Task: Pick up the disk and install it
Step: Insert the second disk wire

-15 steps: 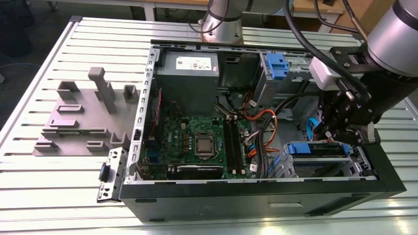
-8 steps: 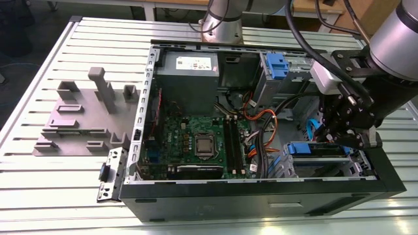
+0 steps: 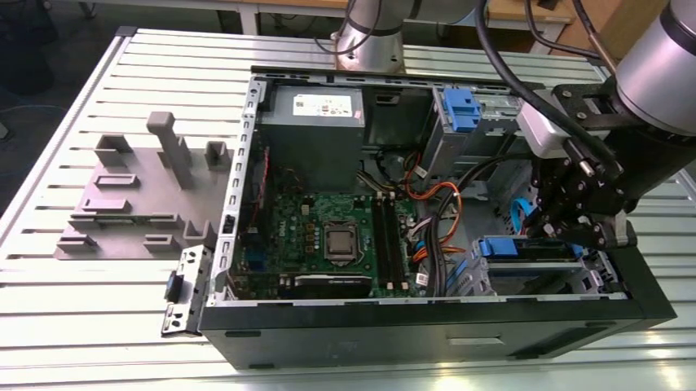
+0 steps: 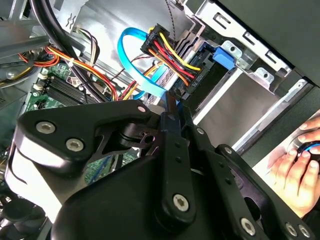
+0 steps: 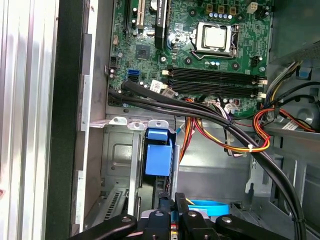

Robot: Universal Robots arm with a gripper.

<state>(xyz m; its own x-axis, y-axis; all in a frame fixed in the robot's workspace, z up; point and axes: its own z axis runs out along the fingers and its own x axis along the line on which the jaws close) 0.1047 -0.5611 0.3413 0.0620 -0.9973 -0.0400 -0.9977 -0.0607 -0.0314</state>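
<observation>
1. The near side wall of the open computer case (image 3: 435, 326) is closest in the exterior view. The case lies on its side on a ribbed metal table (image 3: 98, 318).
2. Just behind this wall, at the exterior view's right, the disk (image 3: 539, 265) sits flat in the lower drive bay. Its blue side rail (image 3: 509, 247) faces the inside of the case.
3. The tool (image 3: 568, 235) is directly above the disk, very near to it. I cannot tell if it touches the disk.
4. In the second wrist view the fingers (image 4: 170, 107) of the tool stand almost together, with only a thin gap. A light blue flat cable is between them, so the tool has hold of it.
5. In that same view the light blue flat cable (image 4: 131, 55) curves in front of the fingers, beside a connector with red, yellow and black wires. A person's hand (image 4: 292, 167) rests outside the case.
6. Toward the middle of the case lies the green motherboard (image 3: 326, 236). A bundle of orange and black cables (image 3: 435, 195) runs between it and the drive bays.
7. On the table at the exterior view's left, beside the case, stands a grey fixture (image 3: 136, 195) with several upright blocks.
8. Farther back in the case is the grey power supply (image 3: 315, 114), and to its right a blue latch piece (image 3: 462, 110).
9. Behind the case stands the base of the arm (image 3: 376, 37).
</observation>
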